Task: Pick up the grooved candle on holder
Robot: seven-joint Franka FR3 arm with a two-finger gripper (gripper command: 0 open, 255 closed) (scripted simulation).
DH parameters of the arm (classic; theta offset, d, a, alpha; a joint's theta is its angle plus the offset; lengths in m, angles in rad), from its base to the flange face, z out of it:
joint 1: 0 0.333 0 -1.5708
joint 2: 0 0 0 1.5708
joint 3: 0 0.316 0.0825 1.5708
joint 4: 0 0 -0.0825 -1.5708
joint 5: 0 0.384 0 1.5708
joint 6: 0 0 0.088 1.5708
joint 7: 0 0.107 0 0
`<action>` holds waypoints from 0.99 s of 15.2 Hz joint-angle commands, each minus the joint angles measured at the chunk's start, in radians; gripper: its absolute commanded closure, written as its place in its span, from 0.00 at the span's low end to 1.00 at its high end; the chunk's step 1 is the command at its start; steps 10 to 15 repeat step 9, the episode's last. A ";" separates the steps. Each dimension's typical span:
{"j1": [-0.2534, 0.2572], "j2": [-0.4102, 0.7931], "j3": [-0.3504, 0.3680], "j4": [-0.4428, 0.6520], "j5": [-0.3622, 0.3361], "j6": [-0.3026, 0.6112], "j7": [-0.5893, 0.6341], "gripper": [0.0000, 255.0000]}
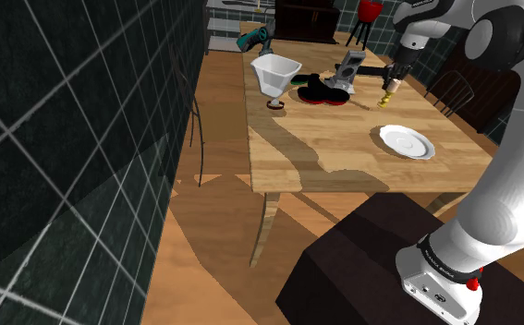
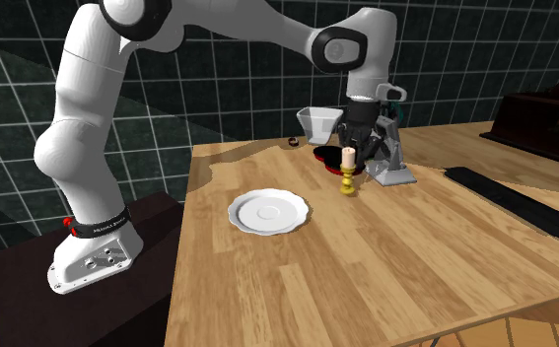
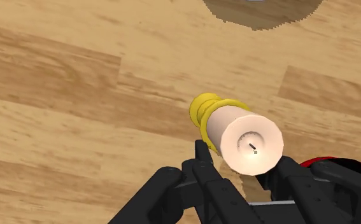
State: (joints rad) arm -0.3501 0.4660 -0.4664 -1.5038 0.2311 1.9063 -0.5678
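One candle (image 2: 349, 157) upright, wick up, holder (image 2: 349, 183) seemingly on table (image 2: 415, 256).

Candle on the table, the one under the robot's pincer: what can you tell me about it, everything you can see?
The candle is a short, pale cream cylinder with a flat top and a tiny dark wick. It sits in a yellow holder whose stem is ringed with grooves. It stands upright on the wooden table, apart from the white plate. The black pincer hangs at its top; whether it touches cannot be told.
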 commanded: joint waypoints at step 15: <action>-0.006 -0.018 -0.007 0.081 -0.012 -0.098 0.009 1.00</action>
